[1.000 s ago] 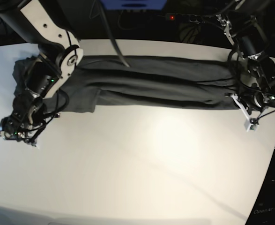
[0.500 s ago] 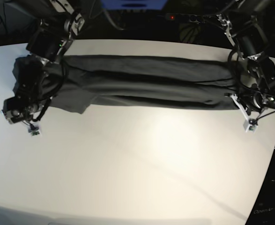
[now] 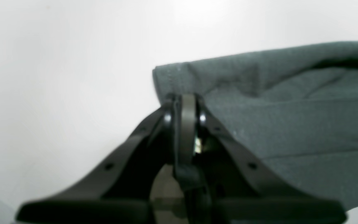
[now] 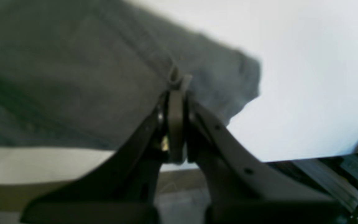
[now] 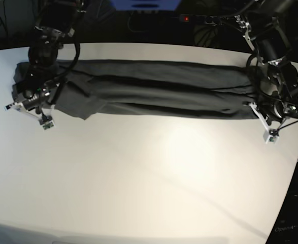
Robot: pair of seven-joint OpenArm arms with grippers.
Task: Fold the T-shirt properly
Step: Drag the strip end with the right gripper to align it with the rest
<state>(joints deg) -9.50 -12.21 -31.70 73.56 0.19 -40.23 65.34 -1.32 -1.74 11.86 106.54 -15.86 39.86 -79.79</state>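
Observation:
The dark grey T-shirt lies folded into a long narrow strip across the back of the white table. My right gripper is at the strip's left end, by the sleeve. In the right wrist view it is shut, its tips pinching the cloth near a seam. My left gripper is at the strip's right end. In the left wrist view it is shut on the shirt's edge, just below the corner. The cloth is pinched up off the table there.
The table's curved right edge is close to the left arm. Dark clutter and cables sit beyond the back edge. A blue object hangs above the back centre.
My right arm has risen and shifted a little at the shirt's left end, and the sleeve cloth has shifted a little up and left. The left arm has not moved.

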